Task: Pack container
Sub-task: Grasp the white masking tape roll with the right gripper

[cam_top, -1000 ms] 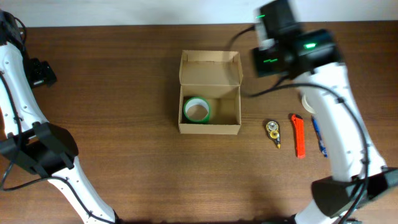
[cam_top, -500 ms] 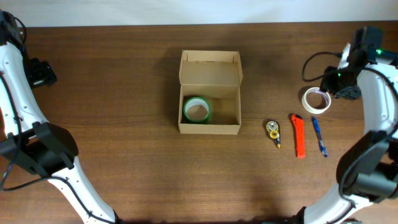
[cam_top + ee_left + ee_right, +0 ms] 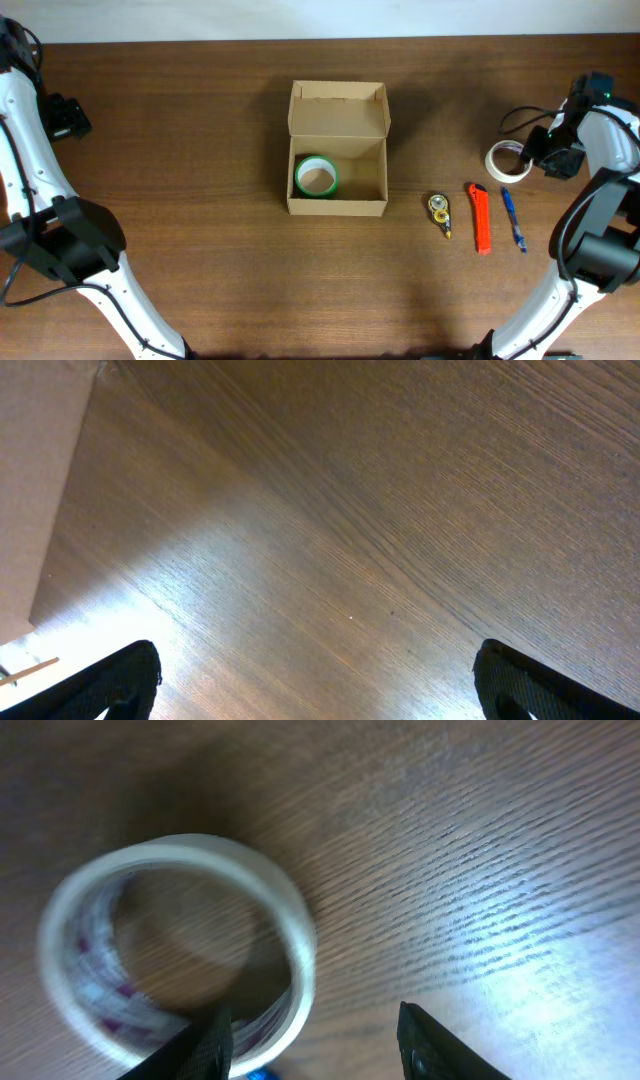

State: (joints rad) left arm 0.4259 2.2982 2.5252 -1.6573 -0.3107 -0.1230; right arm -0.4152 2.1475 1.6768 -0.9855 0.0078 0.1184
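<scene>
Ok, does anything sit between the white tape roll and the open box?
Nothing visible does. The table between the white tape roll and the container is bare wood; the yellow dispenser, orange cutter and blue pen lie nearer the robot, off that line. The flap is folded back.

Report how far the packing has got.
Done: a green tape roll lies in the open brown cardboard box. In hand: the right gripper, fingers open, hovers at the white tape roll. Left: that roll, yellow dispenser, orange utility knife, blue pen, closing the flap.
</scene>
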